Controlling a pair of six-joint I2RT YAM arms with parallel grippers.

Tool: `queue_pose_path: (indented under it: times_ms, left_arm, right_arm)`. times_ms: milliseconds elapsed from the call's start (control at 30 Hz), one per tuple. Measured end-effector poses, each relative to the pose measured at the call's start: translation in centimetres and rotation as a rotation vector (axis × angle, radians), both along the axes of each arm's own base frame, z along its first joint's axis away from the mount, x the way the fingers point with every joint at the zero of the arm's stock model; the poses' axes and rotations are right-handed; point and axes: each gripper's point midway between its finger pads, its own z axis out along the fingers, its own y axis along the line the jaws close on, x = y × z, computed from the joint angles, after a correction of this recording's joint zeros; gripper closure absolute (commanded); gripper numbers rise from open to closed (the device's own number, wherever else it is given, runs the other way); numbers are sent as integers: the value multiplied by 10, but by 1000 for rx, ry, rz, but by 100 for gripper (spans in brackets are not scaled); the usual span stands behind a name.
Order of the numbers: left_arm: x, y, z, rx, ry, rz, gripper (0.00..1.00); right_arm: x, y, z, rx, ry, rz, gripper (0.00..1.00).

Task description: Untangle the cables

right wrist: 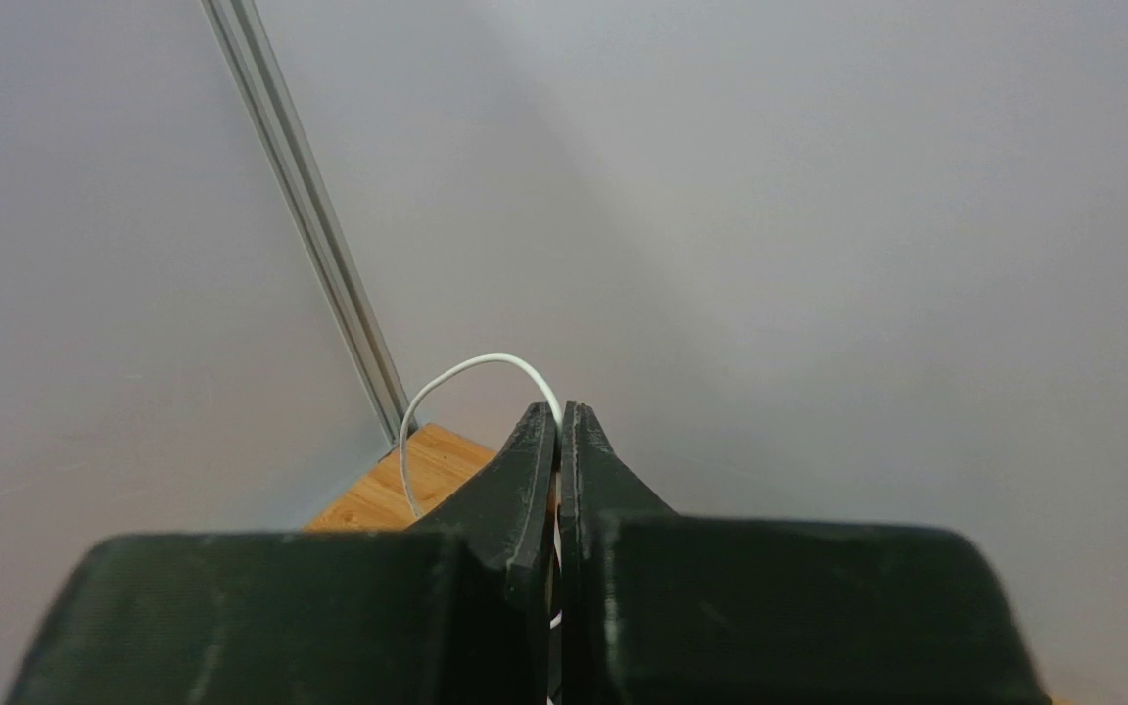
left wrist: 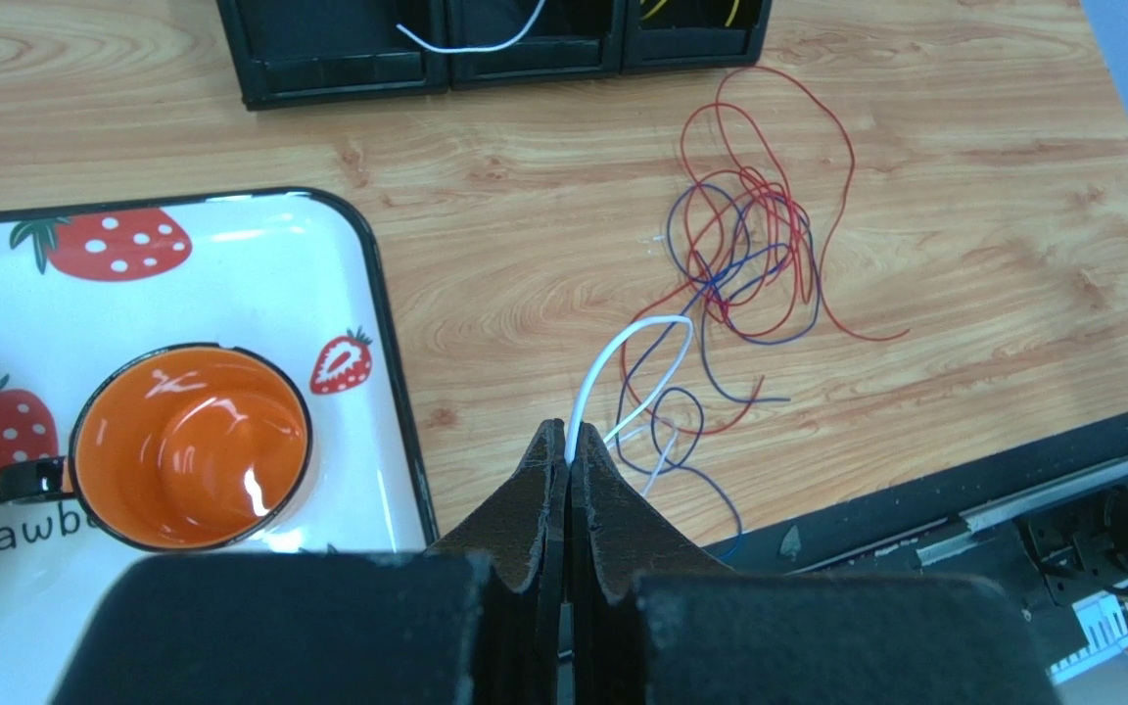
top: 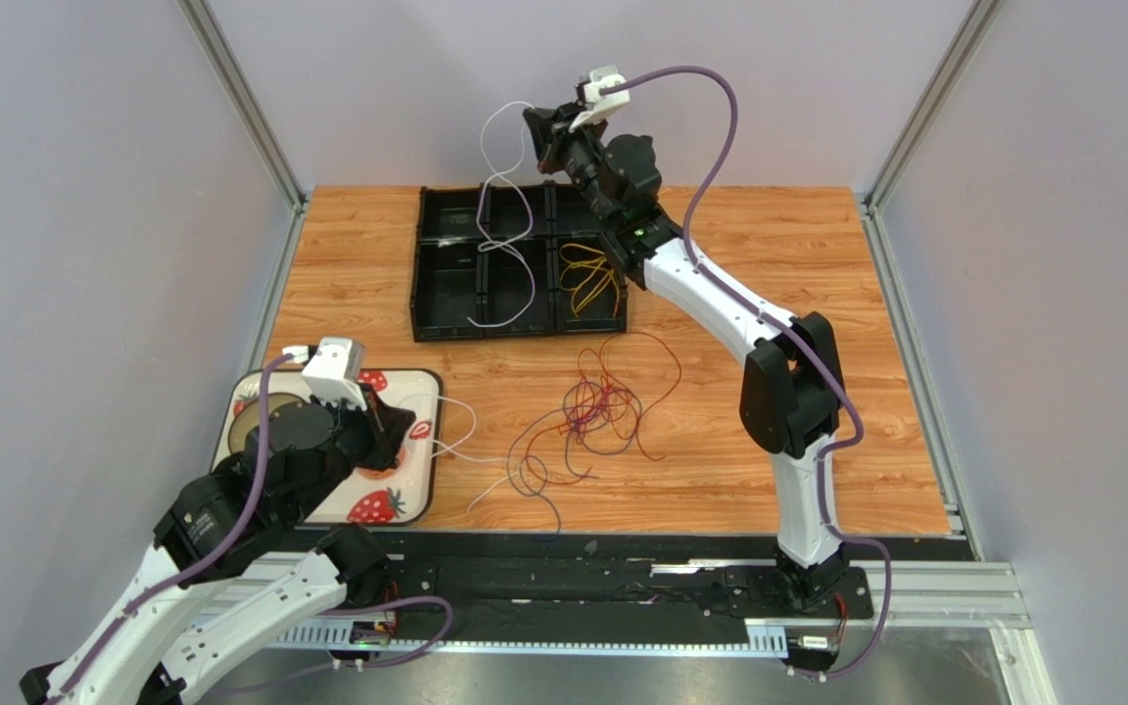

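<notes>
At the left, a white tray [left wrist: 305, 265] with a strawberry print lies on the wooden table [top: 761, 250], and an orange cup [left wrist: 191, 445] stands upright on it. The left gripper [left wrist: 567, 441] is well up, over the right edge of this tray. Its jaws are pressed together and pinch the end of a white cable [left wrist: 654, 320], which bends up in an arc and goes toward the middle of the table. There it meets a loose tangle of cables [left wrist: 739, 250], red and dark ones, lying flat on the wood, well apart from the tray.

Behind the tangle stands a black box [top: 445, 326] with several compartments. Some yellow cables [top: 589, 279] lie in its right compartment. The right gripper [right wrist: 558, 419] is raised high above the far edge of the box. Its jaws are closed on another white cable [right wrist: 489, 357]. This cable makes a loop at the fingertips and hangs down into the box, where its lower end lies across the middle compartments.
</notes>
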Motion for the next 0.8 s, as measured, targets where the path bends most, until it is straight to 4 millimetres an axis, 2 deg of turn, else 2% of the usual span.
queue_pose_path:
  times_ms: [133, 267, 467, 567, 800]
  left_arm:
    - [1, 0, -1, 4, 2, 4, 100]
    - [2, 0, -2, 13, 9, 8, 100]
    - [3, 0, -4, 21, 16, 13, 100]
    - [3, 1, -5, 25, 18, 16, 100]
    - [4, 1, -6, 29, 20, 19, 100]
  right_arm:
    - [4, -3, -26, 3, 41, -1, 100]
    - [6, -3, -71, -15, 121, 3, 100]
    - [1, -5, -128, -46, 223, 8, 100]
    - [-1, -4, -140, -51, 250, 11, 100]
    - [-6, 2, -145, -64, 271, 22, 100]
